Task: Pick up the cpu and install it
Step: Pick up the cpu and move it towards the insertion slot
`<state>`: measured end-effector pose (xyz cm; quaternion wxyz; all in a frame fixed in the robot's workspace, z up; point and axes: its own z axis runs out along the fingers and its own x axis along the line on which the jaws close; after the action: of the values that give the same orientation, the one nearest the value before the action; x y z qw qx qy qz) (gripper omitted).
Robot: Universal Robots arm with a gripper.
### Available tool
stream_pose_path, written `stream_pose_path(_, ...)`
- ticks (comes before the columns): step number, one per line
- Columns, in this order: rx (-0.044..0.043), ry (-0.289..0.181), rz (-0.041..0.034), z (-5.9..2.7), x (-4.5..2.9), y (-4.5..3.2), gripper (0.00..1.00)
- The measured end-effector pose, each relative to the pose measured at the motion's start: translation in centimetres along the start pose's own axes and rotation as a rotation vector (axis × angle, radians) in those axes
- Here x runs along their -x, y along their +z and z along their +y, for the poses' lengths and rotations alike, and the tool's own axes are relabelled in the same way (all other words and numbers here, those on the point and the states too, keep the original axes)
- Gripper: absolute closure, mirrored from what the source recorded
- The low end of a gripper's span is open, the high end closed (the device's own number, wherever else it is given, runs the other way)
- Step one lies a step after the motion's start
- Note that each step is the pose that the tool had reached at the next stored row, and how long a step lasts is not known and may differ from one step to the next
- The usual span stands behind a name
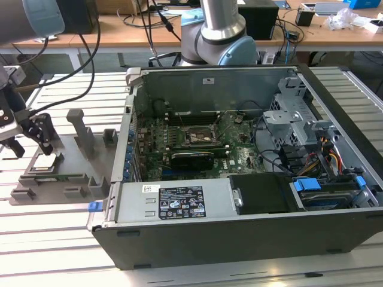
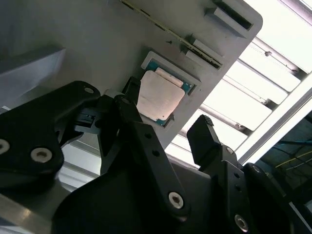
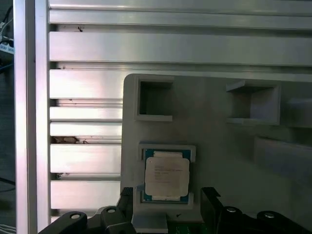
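- Black fingers of the hand (image 2: 166, 105) are seen spread wide in both wrist views, with nothing held between them.
- The silvery cpu (image 3: 167, 176) is seen lying flat in a framed pocket of the grey plastic tray (image 3: 219, 126), one finger standing to either side of it.
- The tray is carried by a slatted aluminium surface (image 3: 83, 48).
- Well apart, toward the exterior view's right, an opened computer case (image 1: 179, 206) is laid on its side, with the socket (image 1: 202, 136) exposed on its board.

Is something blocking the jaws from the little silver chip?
Nothing visible does. The cpu lies uncovered in its seat on the grey tray, and the gripper hangs above it, jaws open to either side.
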<state>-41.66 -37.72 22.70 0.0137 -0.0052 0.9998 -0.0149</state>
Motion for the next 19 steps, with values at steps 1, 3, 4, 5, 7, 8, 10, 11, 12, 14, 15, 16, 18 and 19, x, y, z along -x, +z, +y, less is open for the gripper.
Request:
stream_pose_path(1,0.0,0.0,0.0,0.0,0.0,0.12,0.34)
stream_pose_path(3,0.0,0.0,0.0,0.01,-0.01,0.37,0.34)
stream_pose_path(4,0.0,0.0,0.0,0.02,-0.01,0.5,0.34)
stream_pose_path(5,0.0,0.0,0.0,0.02,-0.02,0.64,0.34)
stream_pose_path(7,0.0,0.0,0.0,0.03,-0.02,0.83,0.34)
stream_pose_path(8,0.0,0.0,0.0,0.03,-0.03,0.89,0.34)
stream_pose_path(10,0.0,0.0,0.0001,0.03,-0.03,1.07,0.34)
stream_pose_path(11,0.0,0.0,0.0001,0.03,-0.04,1.12,0.34)
stream_pose_path(12,0.0,0.0,0.0001,0.04,-0.04,1.22,0.34)
stream_pose_path(14,-0.0001,0.0,0.0001,0.04,-0.04,1.36,0.34)
stream_pose_path(15,-0.0001,0.0,0.0001,0.04,-0.04,1.43,0.34)
stream_pose_path(16,0.0,0.0,0.0001,0.05,-0.04,1.49,0.34)
stream_pose_path(18,0.0,0.0,0.0,0.05,-0.05,1.63,0.34)
stream_pose_path(19,0.0,0.0,0.0,0.05,-0.05,1.77,0.34)
